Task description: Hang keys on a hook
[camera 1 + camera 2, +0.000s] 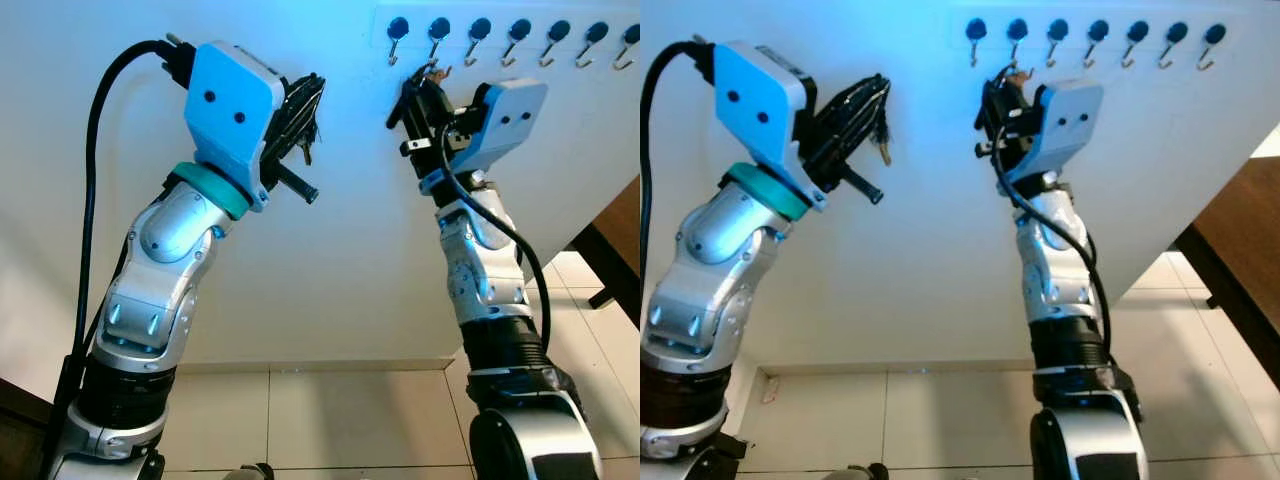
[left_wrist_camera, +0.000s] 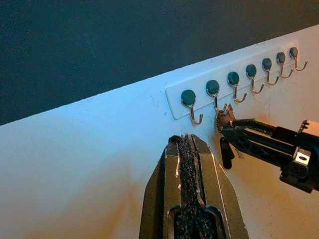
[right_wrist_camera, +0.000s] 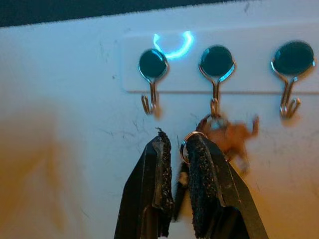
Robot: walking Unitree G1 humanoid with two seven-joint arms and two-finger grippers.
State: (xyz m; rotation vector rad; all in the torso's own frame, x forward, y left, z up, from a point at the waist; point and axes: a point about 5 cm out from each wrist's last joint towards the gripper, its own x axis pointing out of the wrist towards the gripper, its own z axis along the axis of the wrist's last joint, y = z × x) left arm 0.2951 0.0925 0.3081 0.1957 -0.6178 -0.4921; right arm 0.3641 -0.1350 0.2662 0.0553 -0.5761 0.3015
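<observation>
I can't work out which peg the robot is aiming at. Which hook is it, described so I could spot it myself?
Look high on the white wall for the pale strip carrying a row of seven dark-capped metal hooks. Count from the robot's left: it is the second hook. Unlike its bare neighbours, it has a brown key fob and a key ring at it, with the right hand just below.

White hook rail, keys seemingly hung

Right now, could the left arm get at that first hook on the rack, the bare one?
Probably yes. The left gripper is raised near the wall beside the hook rack, and the first hook hangs bare; the right gripper works the second hook beside it.
</observation>
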